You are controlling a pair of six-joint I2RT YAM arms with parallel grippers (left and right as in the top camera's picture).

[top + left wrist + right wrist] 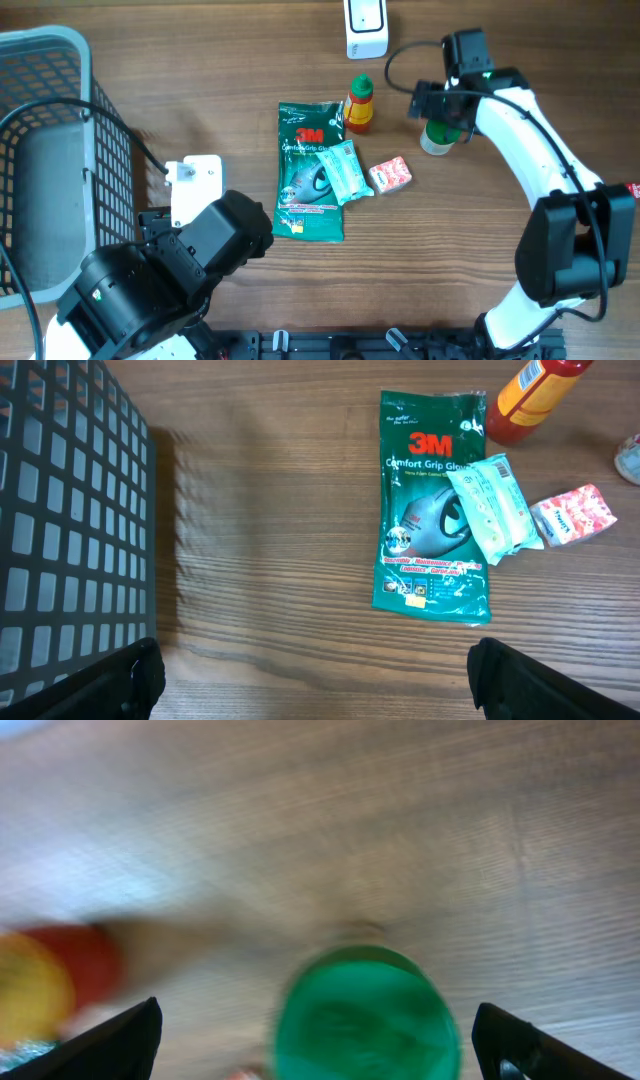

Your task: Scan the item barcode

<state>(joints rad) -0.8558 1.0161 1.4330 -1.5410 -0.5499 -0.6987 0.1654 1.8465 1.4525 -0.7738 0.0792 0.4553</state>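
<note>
A white jar with a green lid (436, 142) stands upright at the table's right. My right gripper (442, 108) hovers straight over it. In the blurred right wrist view the green lid (366, 1015) sits between the fingers of the right gripper (320, 1032), which stands open with only the left black fingertip (120, 1040) well clear of the lid. My left gripper (315, 672) is open over bare wood at the lower left, holding nothing. A white scanner-like device (365, 28) stands at the far edge.
A green 3M glove pack (310, 170) lies mid-table with a small teal packet (348, 172) on it. Beside them are a red-and-white box (391, 175) and a sauce bottle (359, 105). A grey plastic basket (60, 150) fills the left side.
</note>
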